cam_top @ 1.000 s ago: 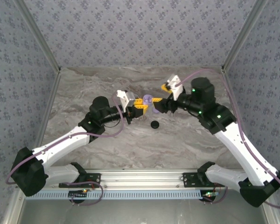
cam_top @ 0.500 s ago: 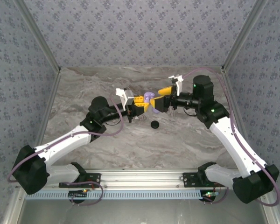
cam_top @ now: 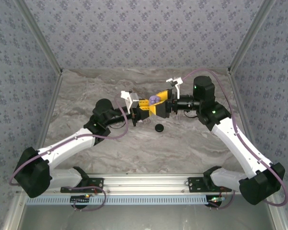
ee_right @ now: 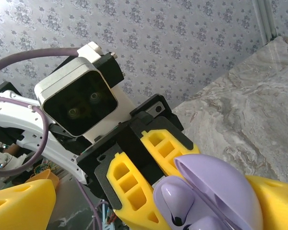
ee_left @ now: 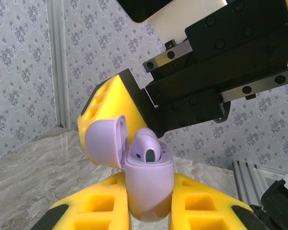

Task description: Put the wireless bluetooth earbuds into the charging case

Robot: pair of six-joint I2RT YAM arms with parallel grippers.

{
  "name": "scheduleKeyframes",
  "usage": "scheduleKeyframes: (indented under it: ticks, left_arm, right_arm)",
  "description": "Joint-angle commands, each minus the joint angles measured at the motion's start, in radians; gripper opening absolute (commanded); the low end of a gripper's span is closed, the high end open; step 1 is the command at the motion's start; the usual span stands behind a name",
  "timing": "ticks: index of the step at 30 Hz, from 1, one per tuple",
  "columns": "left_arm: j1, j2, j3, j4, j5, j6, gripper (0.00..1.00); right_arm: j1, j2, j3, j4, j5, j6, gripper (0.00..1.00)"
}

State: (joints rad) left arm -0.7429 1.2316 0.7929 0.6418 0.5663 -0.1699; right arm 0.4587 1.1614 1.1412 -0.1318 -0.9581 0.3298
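Yellow fingers of the left end effector [ee_left: 151, 211] are closed narrowly on a lilac charging case [ee_left: 149, 184], which stands upright between them, lifted above the marbled tabletop [cam_top: 81, 96]. We see its lid [ee_left: 104, 141] hinged open to one side, and a lilac earbud [ee_left: 145, 143] sitting in the mouth of the case, its rounded top standing proud of the rim.

The right end effector [cam_top: 159, 102] faces the left one with its jaws spread wide and holds nothing. In the overhead view one yellow finger lies on each side of the case. From the left wrist, one of those fingers [ee_left: 110, 103] looms just behind the open lid; we cannot tell whether it touches.

Much is cut off. The foot of the case shows just inside the bottom edge of the left wrist view. From the right wrist we get the domed lid [ee_right: 221, 189] and the earbud [ee_right: 175, 203], while the case body drops below the frame. A second earbud sits beside the first.

We count two end effectors, one case and two earbuds. One small black round thing [cam_top: 159, 128] lies on the tabletop near the arms, too small to identify.
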Motion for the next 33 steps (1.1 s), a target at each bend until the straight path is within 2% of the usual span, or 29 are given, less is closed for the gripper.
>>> scheduleKeyframes:
  ticks: [1,11,17,21,24,29,33]
  left_arm:
    - [-0.009,0.007,0.035,0.037,0.006,-0.007,0.02]
    - [-0.009,0.012,0.036,0.021,-0.005,0.003,0.02]
    - [-0.009,0.007,0.04,-0.001,-0.013,0.007,0.02]
    - [-0.009,-0.02,0.035,-0.099,-0.065,0.019,0.02]
    - [-0.009,-0.036,0.019,-0.187,-0.118,0.009,0.02]
    - [-0.007,0.007,-0.024,-0.326,-0.261,-0.064,0.01]
    - [-0.006,0.104,-0.057,-0.336,-0.308,-0.164,0.0]
  right_arm:
    - [0.011,-0.018,0.043,-0.023,-0.067,-0.016,1.0]
    - [0.015,-0.083,0.075,-0.173,-0.015,-0.119,1.0]
    - [0.008,-0.078,0.091,-0.277,0.104,-0.195,1.0]
    - [-0.01,-0.081,0.102,-0.383,0.277,-0.284,1.0]
    - [-0.058,-0.096,0.074,-0.386,0.385,-0.274,1.0]
    - [-0.149,-0.138,-0.021,-0.319,0.413,-0.192,1.0]
    - [-0.204,-0.164,-0.068,-0.303,0.441,-0.146,1.0]
